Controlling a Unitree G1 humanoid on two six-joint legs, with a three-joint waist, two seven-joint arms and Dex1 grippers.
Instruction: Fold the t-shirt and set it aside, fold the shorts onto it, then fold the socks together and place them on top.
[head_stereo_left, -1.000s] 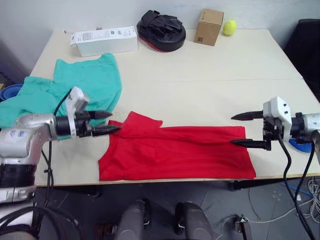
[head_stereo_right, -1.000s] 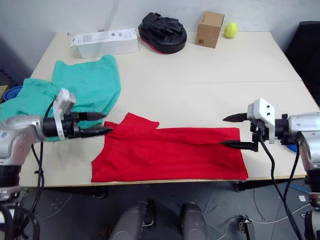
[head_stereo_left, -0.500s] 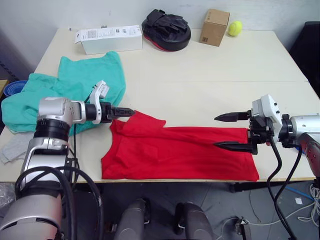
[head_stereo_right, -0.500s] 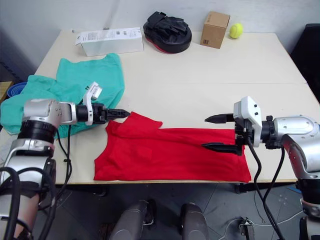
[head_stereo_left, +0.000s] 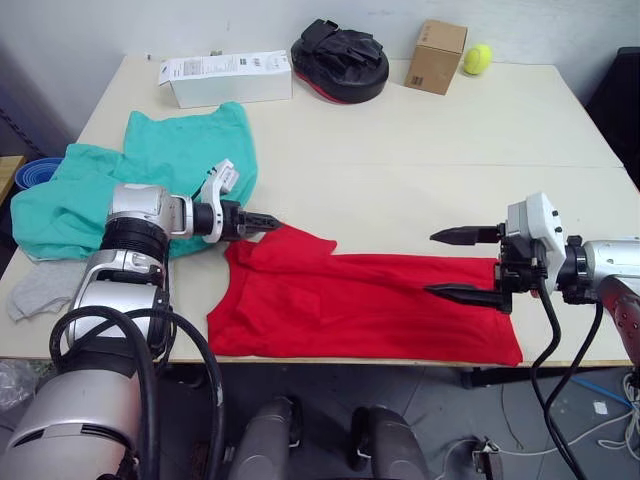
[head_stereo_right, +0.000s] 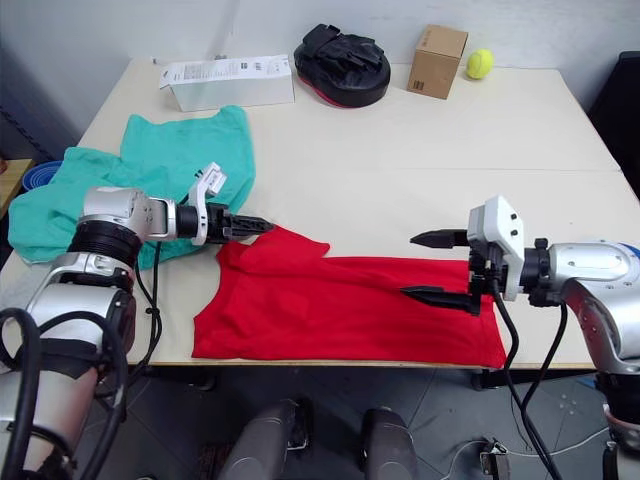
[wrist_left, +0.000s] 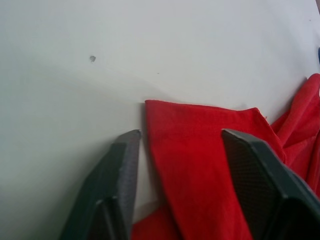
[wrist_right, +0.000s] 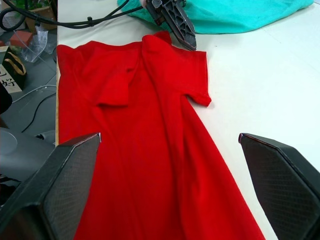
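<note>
The t-shirt (head_stereo_left: 360, 306) lies flat along the tabletop's (head_stereo_left: 420, 150) near edge, the left claw (wrist_left: 180, 150) parted astride its sleeve, the right claw (head_stereo_left: 458, 265) spread wide over its hem, empty, shorts (head_stereo_left: 150, 175) beyond.

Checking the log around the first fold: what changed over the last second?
The left claw dropped from above the shirt's far-left shoulder to its far sleeve corner, half-open and closing astride the edge. The right claw slid inward over the hem of the bright red cotton t-shirt, open. Nothing gripped. Shirt and teal-green fabric shorts unmoved.
</note>
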